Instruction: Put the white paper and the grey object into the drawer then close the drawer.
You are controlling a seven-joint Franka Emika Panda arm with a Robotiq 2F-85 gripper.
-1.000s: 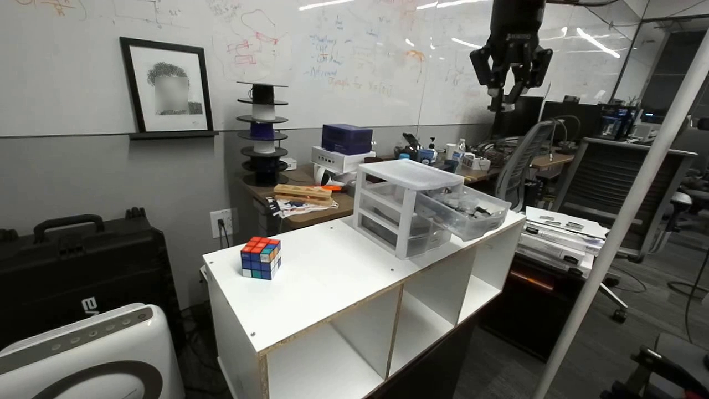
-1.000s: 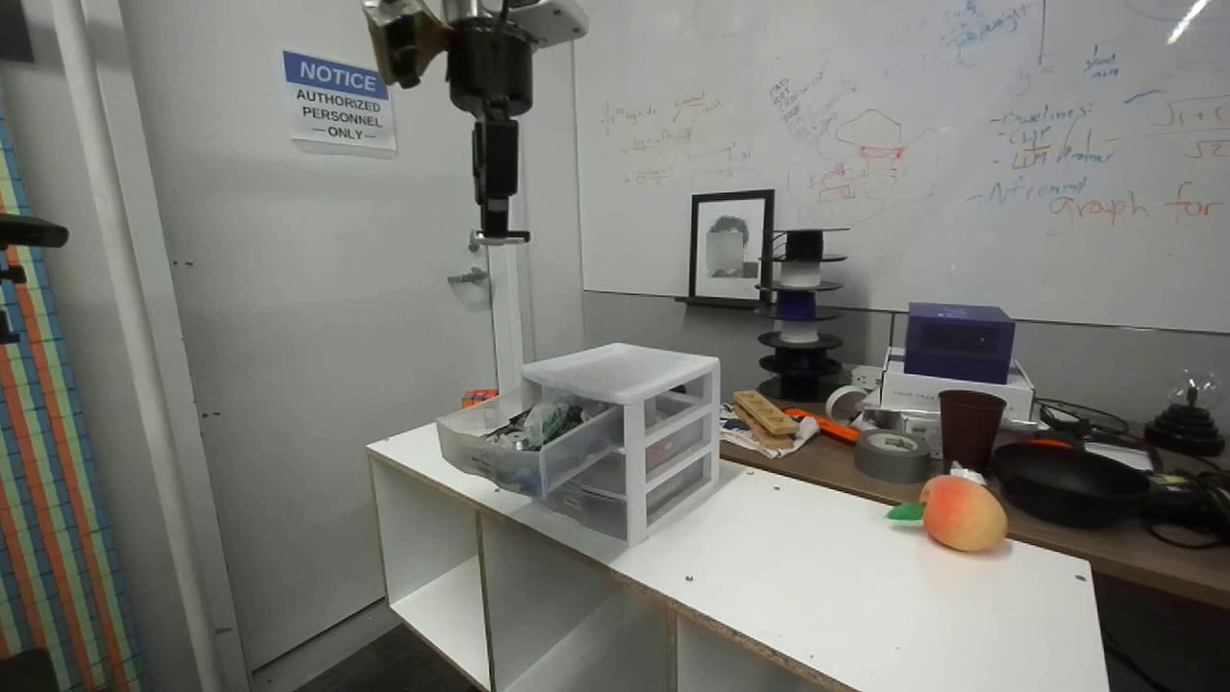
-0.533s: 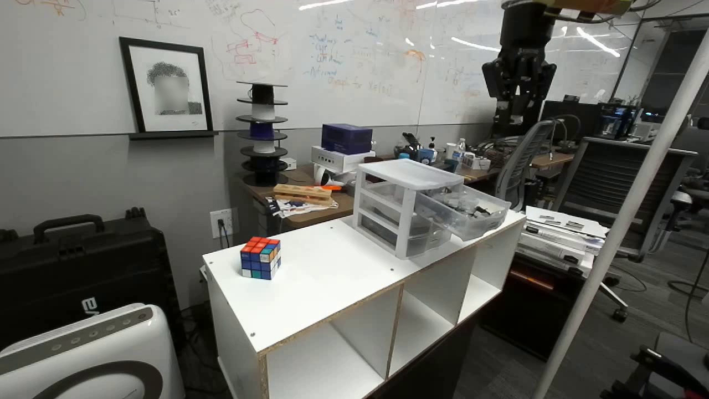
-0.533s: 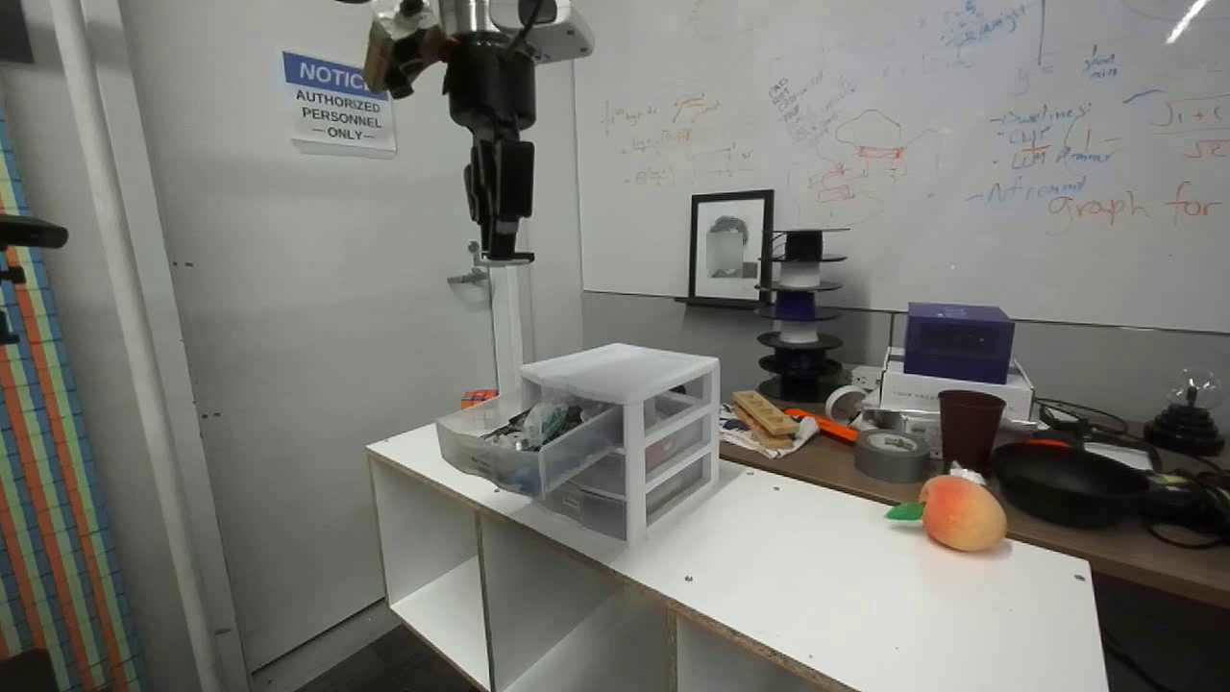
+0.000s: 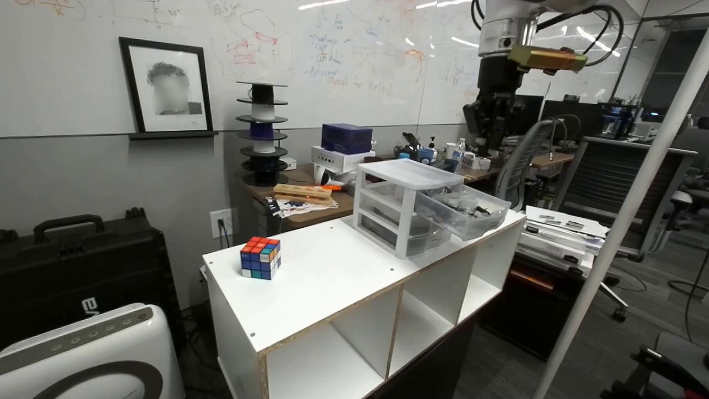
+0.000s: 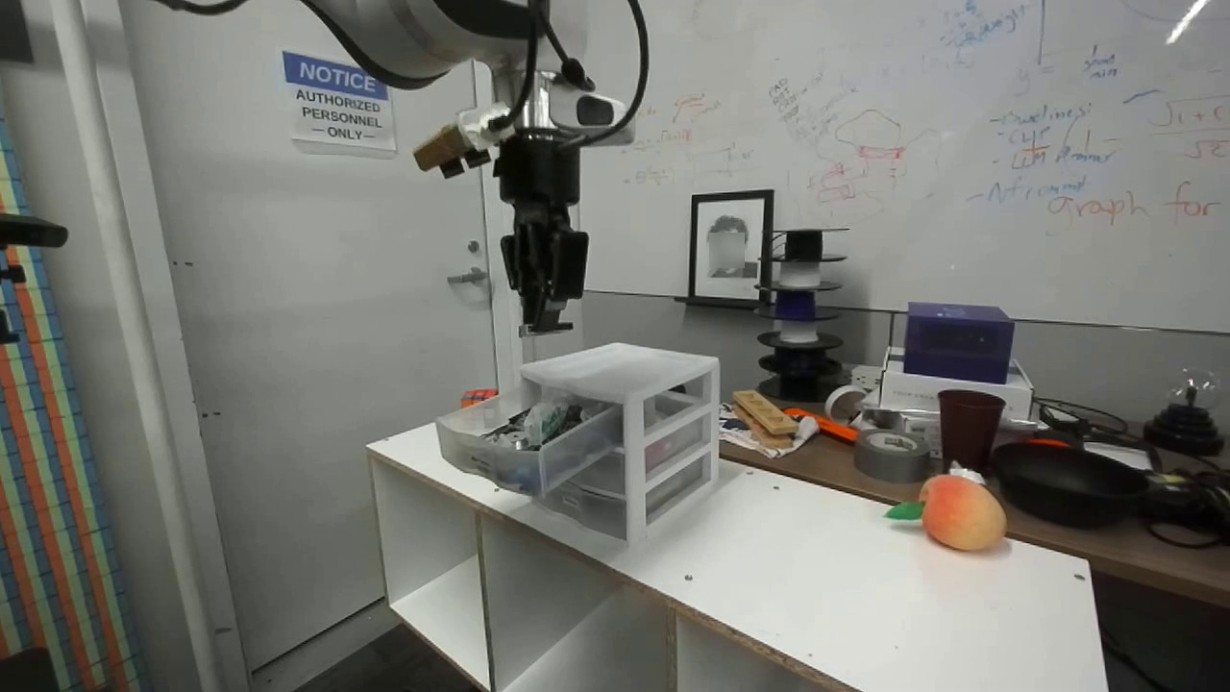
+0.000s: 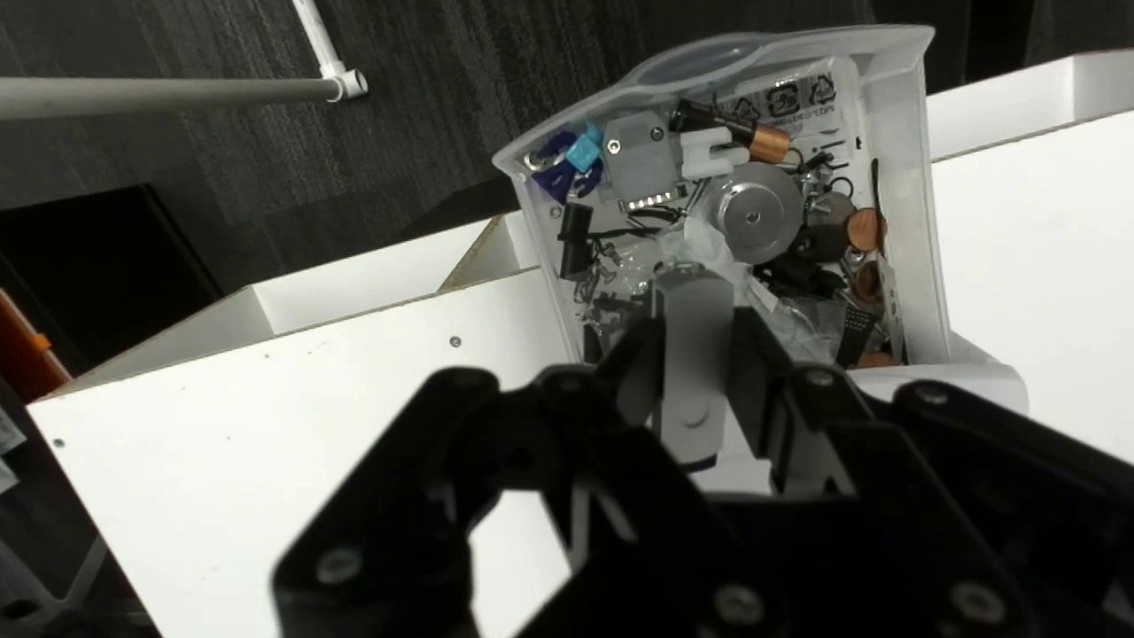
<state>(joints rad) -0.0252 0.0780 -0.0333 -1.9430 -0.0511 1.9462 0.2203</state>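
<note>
The gripper (image 7: pixel 697 344) clamps the grey object (image 7: pixel 695 372). Loose hardware (image 7: pixel 755 214) crowds the drawer (image 7: pixel 912 221); a fruit (image 6: pixel 964 514) lies at right.

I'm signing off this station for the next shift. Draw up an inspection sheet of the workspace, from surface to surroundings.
Surface: white cubby shelf, carrying the three-drawer unit.
Top drawer: pulled out, not yet closed.
Grey object: held by the gripper, not yet in the drawer.
White paper: not surely identified; a crumpled whitish piece lies in the drawer, paper or plastic unclear.
Clutter: Rubik's cube and peach on the shelf; battery, metal disc and coin in the drawer.
Gripper: jaws shut on the grey object, pointing down.
Cables: black cables loop beside the robot arm.
Surroundings: whiteboard behind, desk with stacked spools, frying pan and duct tape.
</note>
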